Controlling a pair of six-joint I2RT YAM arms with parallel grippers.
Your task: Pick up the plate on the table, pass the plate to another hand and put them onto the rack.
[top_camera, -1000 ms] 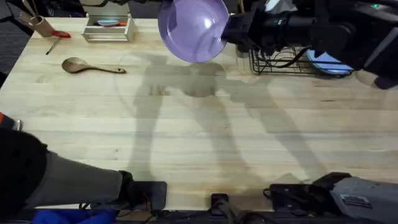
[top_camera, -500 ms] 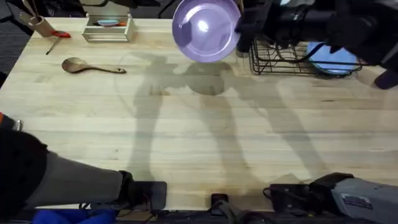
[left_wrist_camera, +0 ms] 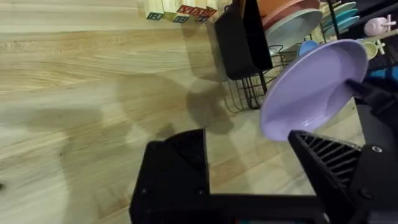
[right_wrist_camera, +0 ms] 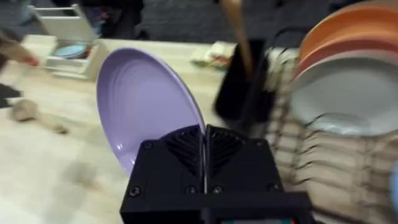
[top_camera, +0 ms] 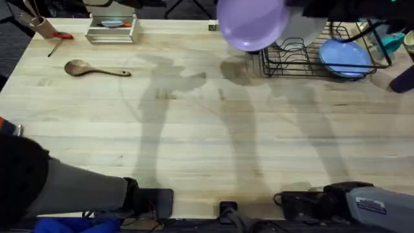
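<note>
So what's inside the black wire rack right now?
A light blue plate lies in the black wire rack. The lavender plate, held up by the right gripper, covers the rack's left corner.

Dark grey floor (top_camera: 13, 45) beyond far edge; overhead light.

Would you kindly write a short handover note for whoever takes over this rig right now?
Right pincer: shut on the plate's rim, holding it in the air near the black wire rack's left end.
Left pincer: open, empty, above the table.
Rack: a light blue plate already lies in it.
Done: pickup, and the plate sits in the right pincer.
Left: set the plate between the prongs, release.
</note>
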